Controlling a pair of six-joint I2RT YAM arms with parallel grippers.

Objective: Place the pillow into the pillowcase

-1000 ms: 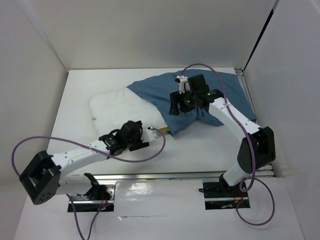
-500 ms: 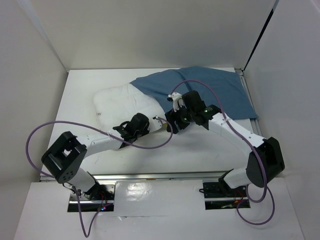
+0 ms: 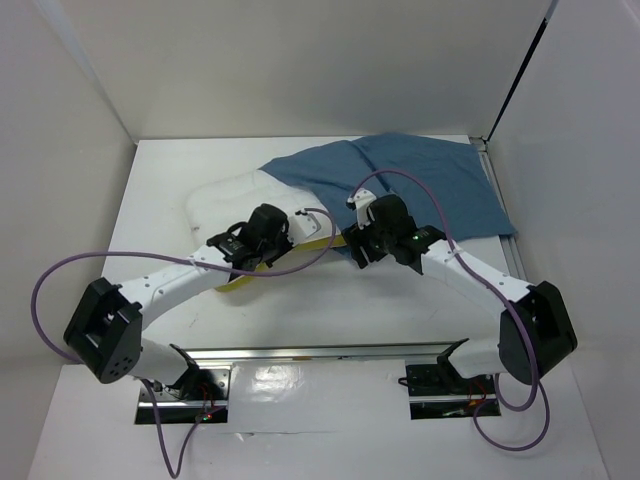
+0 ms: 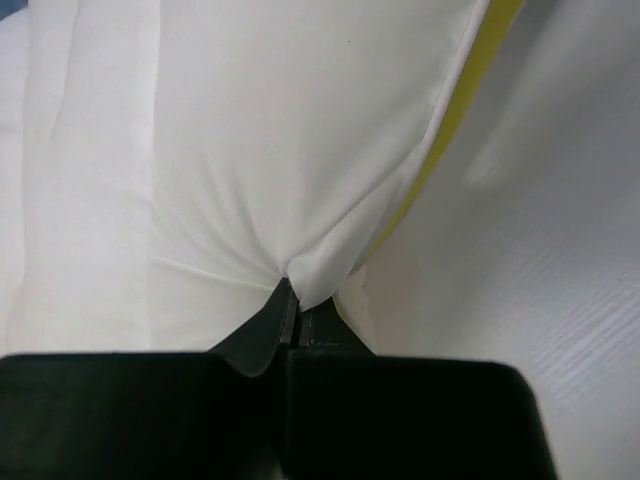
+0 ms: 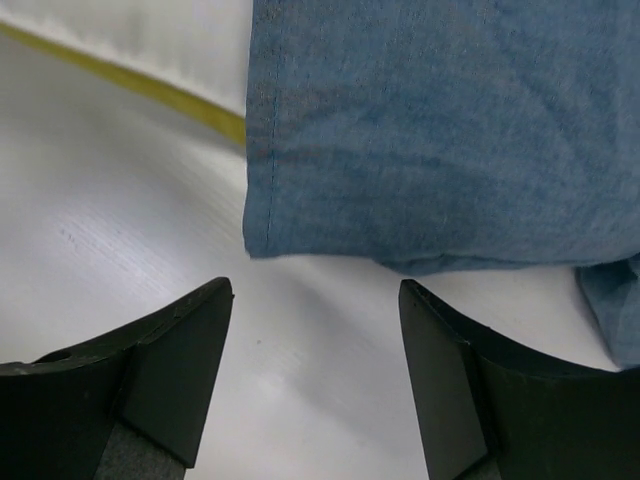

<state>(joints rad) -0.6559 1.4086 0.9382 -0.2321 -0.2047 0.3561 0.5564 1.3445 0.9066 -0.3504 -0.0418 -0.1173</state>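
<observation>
The white pillow point(image 3: 222, 198) lies left of centre, its far right corner under the dusty-blue pillowcase point(image 3: 425, 185). My left gripper point(image 3: 285, 233) is shut on a pinch of the pillow's point(image 4: 250, 150) white cloth at its near edge, where the yellow band point(image 4: 440, 150) shows. The yellow underside point(image 3: 238, 283) peeks out below the left arm. My right gripper point(image 3: 352, 250) hovers open over the bare table just in front of the pillowcase's point(image 5: 440, 120) near left corner, with nothing between its fingers point(image 5: 170, 350). The pillow's yellow edge point(image 5: 150, 85) runs up to that corner.
White walls close in the table point(image 3: 400, 300) on the left, back and right. A purple cable point(image 3: 300, 265) loops from the left wrist over the table between the two grippers. The pillowcase spreads to the table's back right corner.
My left gripper reached the pillow's near edge, shut on it and drew it up and back. My right gripper came off the pillowcase toward the near side; the cloth now lies flatter.
</observation>
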